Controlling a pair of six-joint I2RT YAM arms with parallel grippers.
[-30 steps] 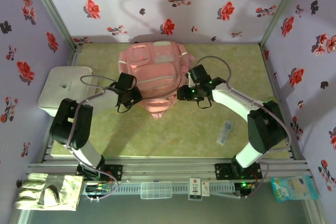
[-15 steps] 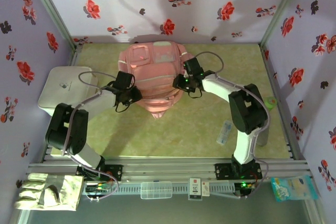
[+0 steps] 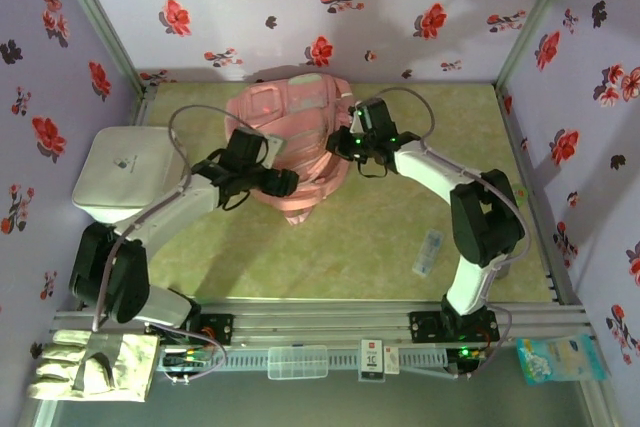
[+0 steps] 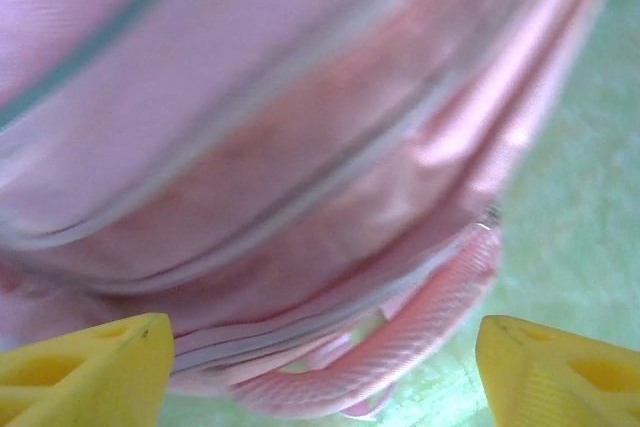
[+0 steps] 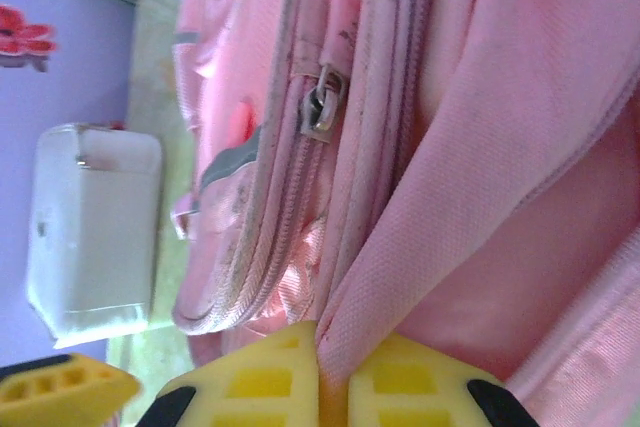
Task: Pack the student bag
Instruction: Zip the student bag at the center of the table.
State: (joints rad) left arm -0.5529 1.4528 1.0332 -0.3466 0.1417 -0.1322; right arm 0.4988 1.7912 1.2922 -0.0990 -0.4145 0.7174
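- Top view: the pink bag [image 3: 290,132] lies at the middle back of the table [image 3: 380,247], with a white box [image 3: 125,177] well apart to its left.
- Over the last second the left gripper [image 3: 278,183] has risen by the bag's left flank, and its jaws have gone from closed to wide.
- Meanwhile the right gripper [image 3: 338,143] has come in to the bag's right edge and closed.
- I read this as a swap of holds. The right arm now pins the fabric, and the left is free to go for a zip or the handle.
- Packing looks barely begun: a small packet [image 3: 428,252] lies on the table near the right arm, apart from the bag.
- Left wrist view: the yellow fingertips [image 4: 85,367] stand far apart with nothing gripped.
- Just beyond them are the bag's carry loop [image 4: 400,347] and a small zip pull [image 4: 490,215]. The picture is blurred, but it shows how close the open jaws sit to the bag, which the top view cannot.
- Right wrist view: the fingers [image 5: 400,387] are pinched tight on a fold of the bag's pink fabric. From above, the gripper's own body hides this hold.
- A zip pull [image 5: 320,107] sits on a closed zip just past the pinch, so that compartment looks unopened. The white box [image 5: 90,227] shows beyond the bag.
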